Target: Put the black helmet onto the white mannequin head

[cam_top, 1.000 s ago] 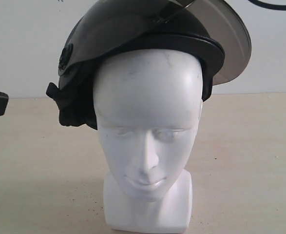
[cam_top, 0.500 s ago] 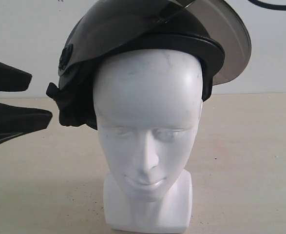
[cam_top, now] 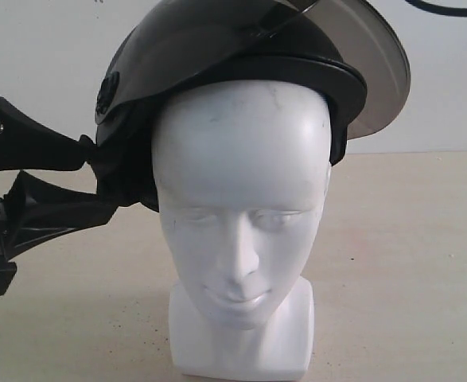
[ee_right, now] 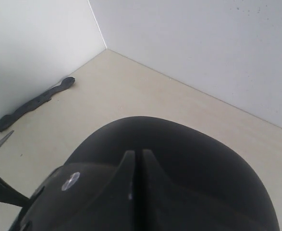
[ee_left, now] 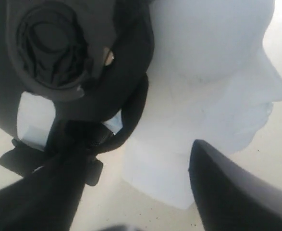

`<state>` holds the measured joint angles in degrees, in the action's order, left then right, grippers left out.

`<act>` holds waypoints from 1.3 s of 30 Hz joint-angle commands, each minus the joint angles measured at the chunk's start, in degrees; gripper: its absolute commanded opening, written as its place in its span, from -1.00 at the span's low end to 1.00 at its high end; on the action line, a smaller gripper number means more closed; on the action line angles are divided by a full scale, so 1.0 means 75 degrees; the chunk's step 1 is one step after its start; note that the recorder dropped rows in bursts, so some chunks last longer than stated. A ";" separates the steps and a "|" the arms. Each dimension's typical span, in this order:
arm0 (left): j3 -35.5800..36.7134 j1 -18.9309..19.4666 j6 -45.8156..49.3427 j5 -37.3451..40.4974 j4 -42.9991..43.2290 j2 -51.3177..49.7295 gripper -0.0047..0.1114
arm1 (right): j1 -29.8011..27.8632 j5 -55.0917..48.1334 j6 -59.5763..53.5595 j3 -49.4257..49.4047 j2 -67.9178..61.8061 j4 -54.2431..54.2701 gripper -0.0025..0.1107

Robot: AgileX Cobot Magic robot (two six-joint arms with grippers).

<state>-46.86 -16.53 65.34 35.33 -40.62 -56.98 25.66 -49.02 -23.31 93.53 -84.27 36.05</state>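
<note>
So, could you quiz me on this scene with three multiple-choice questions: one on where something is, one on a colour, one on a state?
1. Where is the helmet?
A) lying on the table
B) on the mannequin head
C) hanging on the wall

2. What colour is the mannequin head?
A) white
B) red
C) black

3. How is the helmet's visor set?
A) lowered over the face
B) flipped up above the forehead
C) taken off and laid on the table

Answers:
1 B: the helmet sits on the crown of the head, with the face bare below its brim.
2 A: the head is glossy white from forehead to neck base.
3 B: the tinted visor stands raised above the brim, leaving the eyes uncovered.
</note>
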 commanded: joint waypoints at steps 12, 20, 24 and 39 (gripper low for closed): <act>0.0055 0.0031 0.1024 -0.0072 -0.1066 -0.0229 -0.03 | 0.0024 -0.0878 0.0032 -0.0121 -0.0121 -0.0508 -0.96; 0.0055 0.0031 0.1434 -0.0179 -0.1066 -0.0486 -0.05 | 0.0024 -0.0915 0.0032 -0.0121 -0.0121 -0.0508 -0.96; 0.0055 0.0031 0.1434 0.0010 -0.1036 -0.0352 -0.21 | 0.0024 -0.0915 0.0032 -0.0121 -0.0121 -0.0508 -0.96; 0.0055 0.0031 0.1177 -0.0339 -0.0936 -0.0458 -0.06 | 0.0024 -0.0915 0.0001 -0.0121 -0.0121 -0.0520 -0.96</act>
<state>-46.60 -16.29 74.59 33.62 -47.07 -59.16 25.66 -49.02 -23.00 93.53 -84.27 35.46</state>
